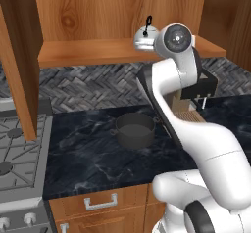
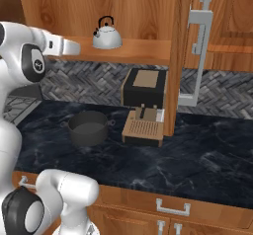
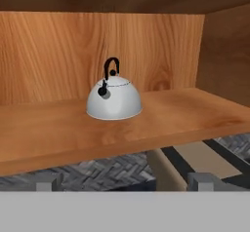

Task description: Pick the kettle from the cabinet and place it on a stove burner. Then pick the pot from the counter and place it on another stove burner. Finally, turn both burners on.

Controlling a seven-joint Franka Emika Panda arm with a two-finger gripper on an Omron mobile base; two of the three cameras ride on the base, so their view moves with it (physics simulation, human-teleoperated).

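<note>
The silvery-white kettle [image 3: 114, 98] stands upright on the plank shelf of the wooden cabinet [image 3: 58, 128], black handle up; it is also on the shelf as kettle [image 2: 106, 37] and kettle [image 1: 144, 37]. My gripper [image 3: 124, 182] is open, its tips wide apart, level with the shelf's front edge and short of the kettle. From the right base, the gripper [image 2: 76, 47] sits just left of the kettle with a gap between them. The dark grey pot [image 1: 133, 129] rests on the black counter [image 1: 83, 158]. Stove burners [image 1: 13, 132] lie at the far left.
A dark coffee machine [image 2: 144, 88] with a wooden drip tray [image 2: 143, 130] stands on the counter right of the pot [image 2: 88, 128]. An open cabinet door with a metal handle [image 2: 200, 46] hangs to the right; another door panel [image 1: 19, 65] hangs over the stove. Stove knobs [image 1: 29, 219] face front.
</note>
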